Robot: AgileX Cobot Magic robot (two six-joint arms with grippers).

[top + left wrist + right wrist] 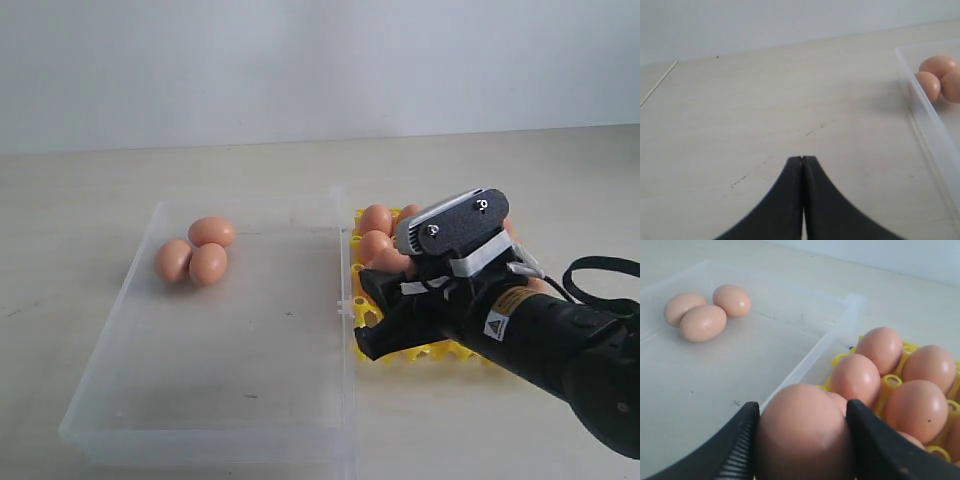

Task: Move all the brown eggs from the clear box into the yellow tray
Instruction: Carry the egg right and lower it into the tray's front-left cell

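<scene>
While your exterior view mostly buries the action behind the black arm, the right wrist view spells it out: your right gripper [802,407] has both black jaws clamped on a smooth orange-brown egg [802,440], one jaw on each side. It's holding that egg over the side of the bright yellow plastic lattice tray [890,382] that sits right against the shallow clear plastic box [815,357].

From outside you only get the right gripper [368,315] hanging over the tray [420,352] beside the box [345,400], and I can't pick out the gripped egg there. That wrist view also shows several more brown eggs [917,407] already sitting in the tray's cups, packed close together.

Three brown eggs [195,252] remain in the box, bunched and touching in its far-left corner, well apart from the tray.

Your left gripper [802,159] doesn't show up outside at all. Its own wrist view has the jaws pressed together on nothing, above the pale wooden tabletop [765,110], with the box's eggs just visible at the edge.
</scene>
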